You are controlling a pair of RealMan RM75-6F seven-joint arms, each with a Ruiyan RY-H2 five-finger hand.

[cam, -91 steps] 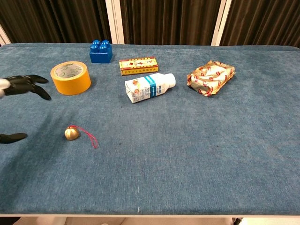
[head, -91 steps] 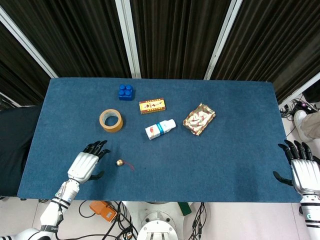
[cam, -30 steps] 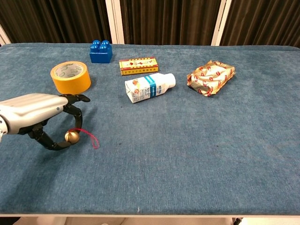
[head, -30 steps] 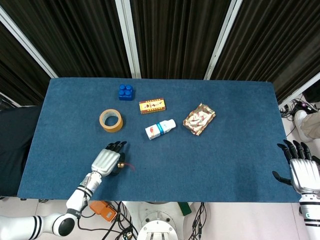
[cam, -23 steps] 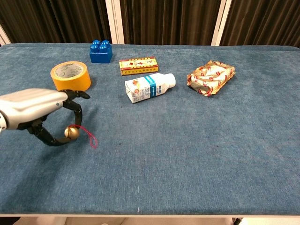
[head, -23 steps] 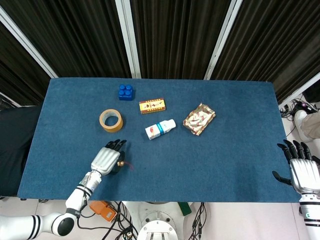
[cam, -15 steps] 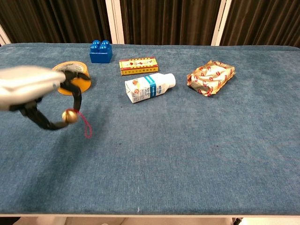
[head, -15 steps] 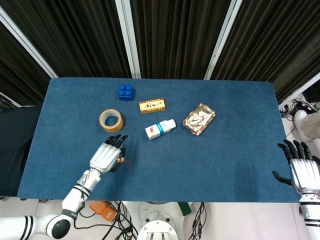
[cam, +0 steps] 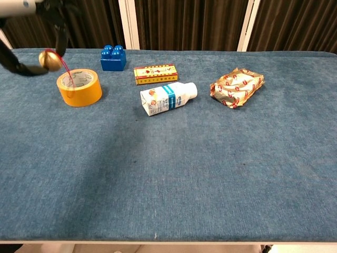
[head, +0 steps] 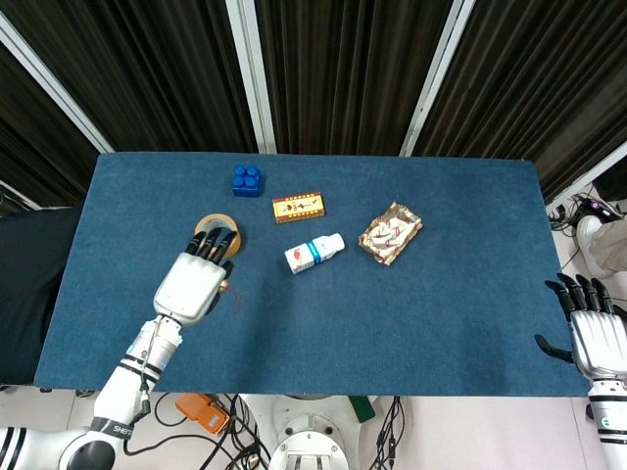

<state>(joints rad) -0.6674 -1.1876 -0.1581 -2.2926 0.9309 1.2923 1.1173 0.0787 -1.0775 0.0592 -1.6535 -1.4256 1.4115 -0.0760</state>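
My left hand is raised well above the blue table; in the chest view it shows at the top left corner. It pinches a small gold bell whose red cord hangs down over the roll of orange tape. In the head view the hand covers the bell and part of the tape. My right hand stays open beyond the table's near right corner, holding nothing.
Further back lie a blue toy brick, a small red-and-yellow box, a white carton on its side and a crumpled gold-and-red packet. Dark curtains hang behind the table.
My left hand closed on the bell where it lay near the front left, then lifted it high and back toward the tape roll. The right hand has not moved.
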